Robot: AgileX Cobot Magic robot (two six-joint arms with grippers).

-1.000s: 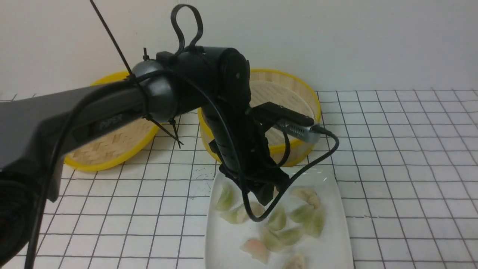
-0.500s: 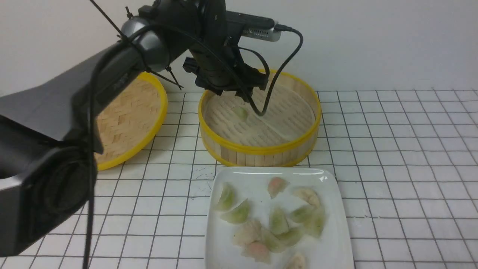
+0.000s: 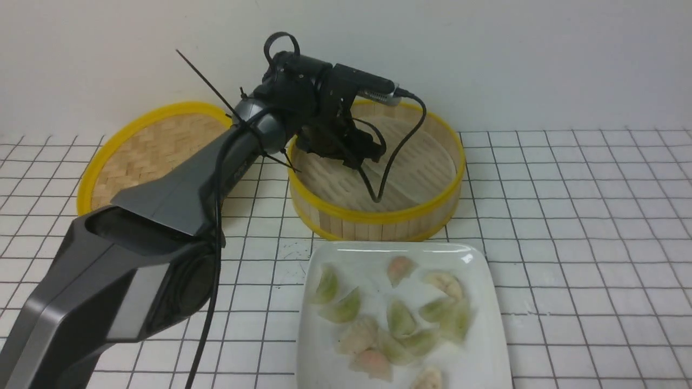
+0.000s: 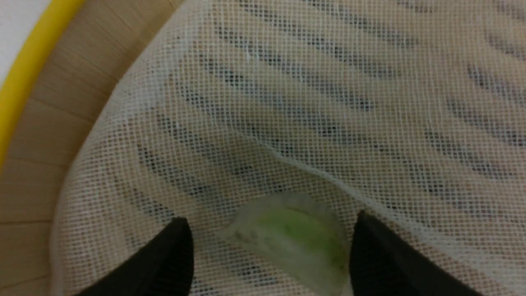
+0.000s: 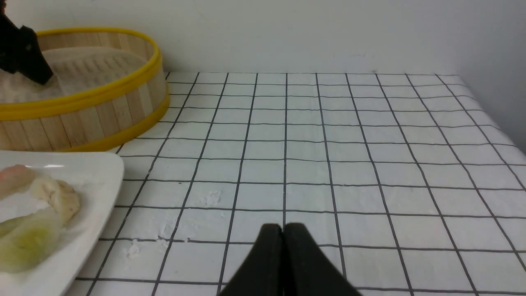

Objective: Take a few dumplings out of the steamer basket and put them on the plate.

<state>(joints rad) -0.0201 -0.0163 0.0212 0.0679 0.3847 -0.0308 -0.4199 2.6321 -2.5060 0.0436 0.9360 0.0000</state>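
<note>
The left end effector (image 4: 271,228), released, straddles the pale green dumpling (image 4: 294,240) lying inside the steamer basket (image 3: 378,219); soft, light and probably slippery, it seems best pinched gently across its plump middle, not its thin edge.

The left arm (image 3: 178,189) is dark grey: a long tapering link widening into a glossy boxy housing. Behind the wrist sits a rounded metallic-grey joint (image 3: 254,121) bound by black zip ties (image 3: 208,84) with long loose tails. A black cable (image 3: 217,216) runs along the link, and another loops from a silver-ended camera (image 3: 367,86). The left gripper (image 4: 272,220) and right gripper (image 5: 283,230) have matte black, tapered fingers.
</note>
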